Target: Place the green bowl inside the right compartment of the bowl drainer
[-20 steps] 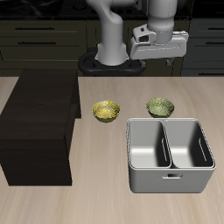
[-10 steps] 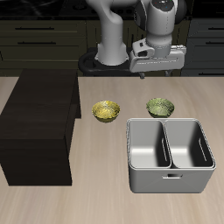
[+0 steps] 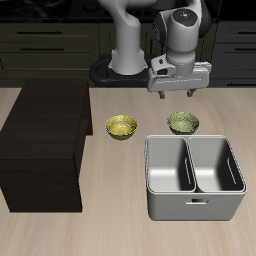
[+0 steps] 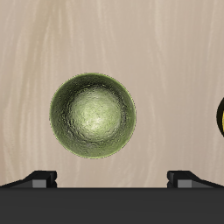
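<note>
A small round green bowl (image 3: pixel 183 122) sits upright on a pale wood-grain table (image 3: pixel 110 230), just behind the back wall of the bowl drainer (image 3: pixel 194 178) and apart from it. The bowl is olive-green with a smooth rim; in the wrist view (image 4: pixel 93 115) its inside looks mottled and speckled, lighter at the centre and darker toward the wall. The drainer is a light-grey metal tub with rounded corners, two side-by-side wells parted by a central wall, and a slot handle in its front wall; the right compartment (image 3: pixel 169 166) holds nothing. A brighter yellow-green bowl (image 3: pixel 122 126) stands beside the green one, well apart from it. A dark brown-black box (image 3: pixel 42 145) occupies one side of the table. The gripper (image 3: pixel 170 92) hangs above the green bowl, its two fingers spread wide apart and holding nothing. No brand, label or writing can be read anywhere.
</note>
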{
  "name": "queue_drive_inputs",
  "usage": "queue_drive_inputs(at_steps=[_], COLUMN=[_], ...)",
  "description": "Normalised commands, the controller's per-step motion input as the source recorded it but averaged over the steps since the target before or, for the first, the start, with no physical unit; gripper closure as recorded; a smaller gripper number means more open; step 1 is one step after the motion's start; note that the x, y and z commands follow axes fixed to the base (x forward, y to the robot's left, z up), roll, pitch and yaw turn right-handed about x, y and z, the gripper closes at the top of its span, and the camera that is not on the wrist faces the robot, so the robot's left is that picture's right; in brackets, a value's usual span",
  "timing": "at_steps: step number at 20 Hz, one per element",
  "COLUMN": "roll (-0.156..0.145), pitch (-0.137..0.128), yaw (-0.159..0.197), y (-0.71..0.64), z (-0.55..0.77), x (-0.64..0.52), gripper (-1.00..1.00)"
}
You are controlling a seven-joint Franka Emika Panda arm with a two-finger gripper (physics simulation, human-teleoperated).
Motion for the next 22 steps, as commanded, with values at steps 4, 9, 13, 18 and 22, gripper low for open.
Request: queue_drive_inputs(at_steps=[4, 9, 13, 18, 22], roll=[0.010, -0.008, -0.013, -0.016, 0.002], pitch=[-0.045, -0.009, -0.022, 0.052, 0.035], yaw=[-0.044, -0.036, -0.021, -0.017, -0.007], y=[-0.07, -0.04, -0.05, -0.01, 0.04], z=[-0.19, -0.14, -0.17, -0.31, -0.21], x=[0.08, 0.12, 0.10, 0.01, -0.05], gripper=[-1.00, -1.00, -1.00, -1.00, -1.00])
